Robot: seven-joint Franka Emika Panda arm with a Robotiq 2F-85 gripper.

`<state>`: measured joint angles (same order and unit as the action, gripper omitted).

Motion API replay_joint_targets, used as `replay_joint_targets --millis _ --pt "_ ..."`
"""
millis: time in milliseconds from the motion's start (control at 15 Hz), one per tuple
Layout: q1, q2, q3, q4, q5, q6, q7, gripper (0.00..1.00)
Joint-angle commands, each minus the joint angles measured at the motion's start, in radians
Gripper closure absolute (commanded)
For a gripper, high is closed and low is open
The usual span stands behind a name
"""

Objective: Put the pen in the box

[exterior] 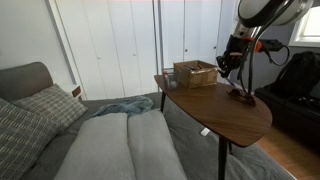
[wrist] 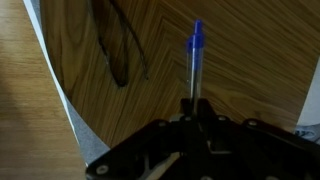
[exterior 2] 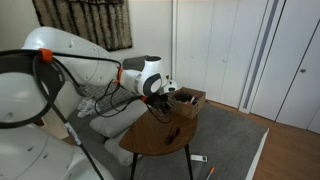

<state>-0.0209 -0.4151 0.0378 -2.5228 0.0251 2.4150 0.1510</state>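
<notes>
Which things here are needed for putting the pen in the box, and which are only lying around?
Needed: the pen, held in the gripper; the box; the table it stands on.
Lying around: a dark object on the table; the checked pillow; the grey blanket.

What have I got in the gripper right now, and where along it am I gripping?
The gripper is shut on the pen, pinching the end opposite its blue cap; the capped end sticks out beyond the fingertips.
</notes>
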Motion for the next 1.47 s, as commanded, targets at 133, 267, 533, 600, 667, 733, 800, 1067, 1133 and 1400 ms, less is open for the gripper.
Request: replay_joint_targets --millis 133,267,533,600,667,733,800,1067,1133,1400 --pt "-0.016 0.079 -0.003 0.113 0.066 0.048 0.12 0.97" --pt "-0.042 0.132 -0.003 0.207 0.049 0.074 0.178 0.97" --pt "-0.095 0.293 -0.005 0.412 -0.013 0.079 0.278 0.97" --pt "-0.098 0.339 -0.013 0.459 -0.017 0.067 0.291 0.97" --pt "-0.094 0.382 -0.021 0.506 -0.012 0.055 0.292 0.97" --pt "-0.087 0.418 -0.027 0.543 -0.009 0.053 0.292 0.97" --pt "-0.08 0.453 -0.032 0.577 -0.012 0.056 0.3 0.97" --pt "-0.058 0.568 -0.059 0.712 0.001 0.039 0.312 0.97" --pt "-0.051 0.596 -0.061 0.741 0.014 0.042 0.301 0.97" --pt "-0.036 0.653 -0.065 0.825 0.04 0.006 0.265 0.61"
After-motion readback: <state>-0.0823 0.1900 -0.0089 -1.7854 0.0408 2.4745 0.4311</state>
